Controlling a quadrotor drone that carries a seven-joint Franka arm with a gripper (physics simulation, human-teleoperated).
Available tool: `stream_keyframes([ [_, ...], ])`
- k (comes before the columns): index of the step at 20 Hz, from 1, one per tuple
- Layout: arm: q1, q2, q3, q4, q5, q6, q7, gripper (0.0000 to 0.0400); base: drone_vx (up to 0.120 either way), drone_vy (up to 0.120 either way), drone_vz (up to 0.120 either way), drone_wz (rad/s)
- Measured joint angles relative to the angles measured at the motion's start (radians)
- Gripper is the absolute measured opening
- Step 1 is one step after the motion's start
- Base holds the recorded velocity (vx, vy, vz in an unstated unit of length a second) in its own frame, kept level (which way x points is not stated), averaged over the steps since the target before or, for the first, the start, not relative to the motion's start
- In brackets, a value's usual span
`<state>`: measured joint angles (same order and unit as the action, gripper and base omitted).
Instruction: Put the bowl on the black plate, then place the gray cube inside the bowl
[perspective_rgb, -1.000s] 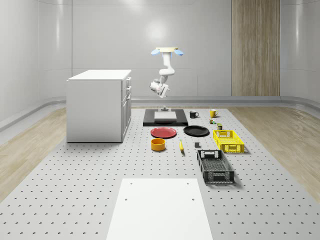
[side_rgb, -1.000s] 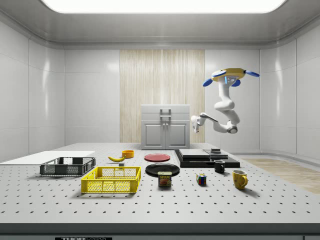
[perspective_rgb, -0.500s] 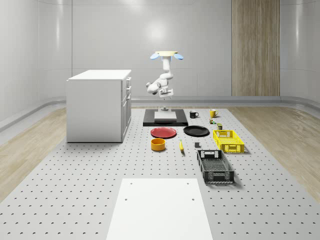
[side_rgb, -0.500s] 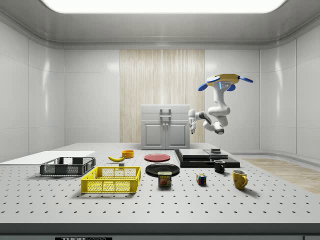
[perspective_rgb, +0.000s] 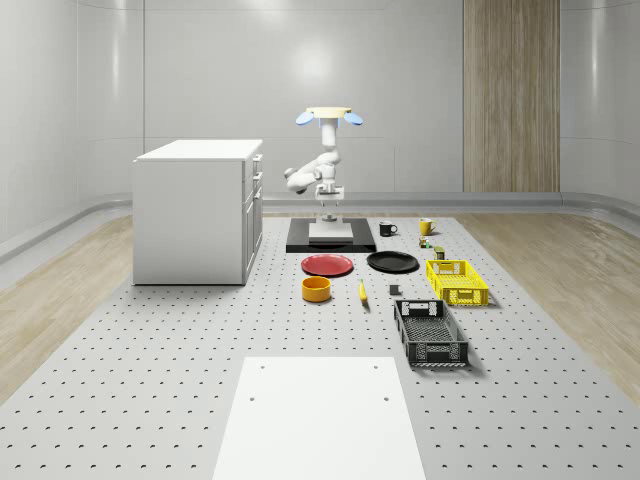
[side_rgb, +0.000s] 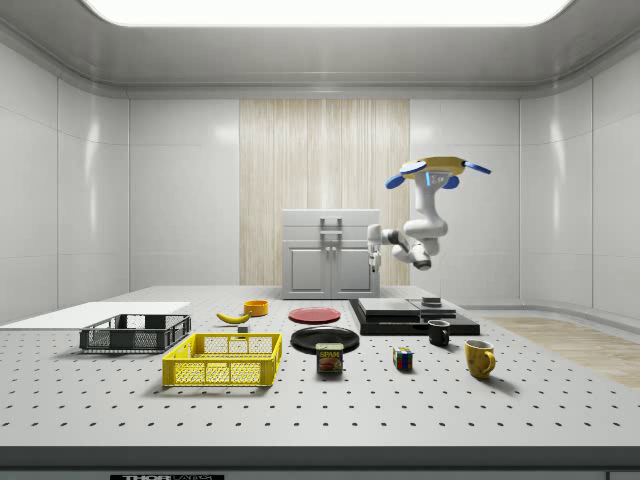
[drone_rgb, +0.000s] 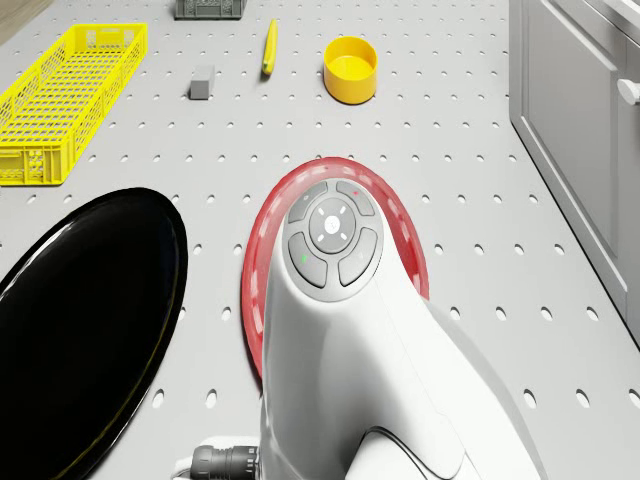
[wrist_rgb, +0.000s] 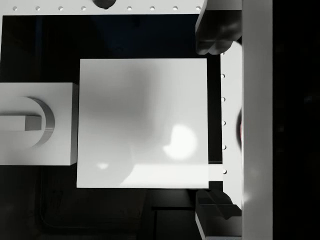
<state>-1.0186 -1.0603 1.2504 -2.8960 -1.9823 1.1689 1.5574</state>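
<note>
The small round yellow bowl (perspective_rgb: 317, 289) stands on the perforated grey worktop (perspective_rgb: 150, 380) nearer its middle, beside the red plate (perspective_rgb: 328, 265); the glossy black plate (perspective_rgb: 392, 262) lies next to that. The bowl seems light and rigid, best gripped at its rim. The drone (perspective_rgb: 329, 116) hovers over the black platform (perspective_rgb: 331, 238) by the far edge; I cannot tell the pincer's (side_rgb: 372, 256) opening

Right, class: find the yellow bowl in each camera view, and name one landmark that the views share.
Whole-scene view: the bowl sits in front of the red plate, left of the banana.
Side view: the bowl is left of the red plate, just behind the banana.
Drone view: the bowl lies beyond the red plate's rim, beside the banana.
Shared landmark: the red plate.
</note>
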Motion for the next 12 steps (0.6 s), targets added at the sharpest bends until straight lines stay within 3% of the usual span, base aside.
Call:
stream_keyframes([
  [6,-0.027,-0.035,0.018,0.001,0.011,0.019,0.021,0.04,0.12,0.0,0.0,0.0],
  [12,-0.043,-0.068,0.031,0.003,0.026,0.044,0.036,0.04,0.12,0.0,-0.12,0.0],
])
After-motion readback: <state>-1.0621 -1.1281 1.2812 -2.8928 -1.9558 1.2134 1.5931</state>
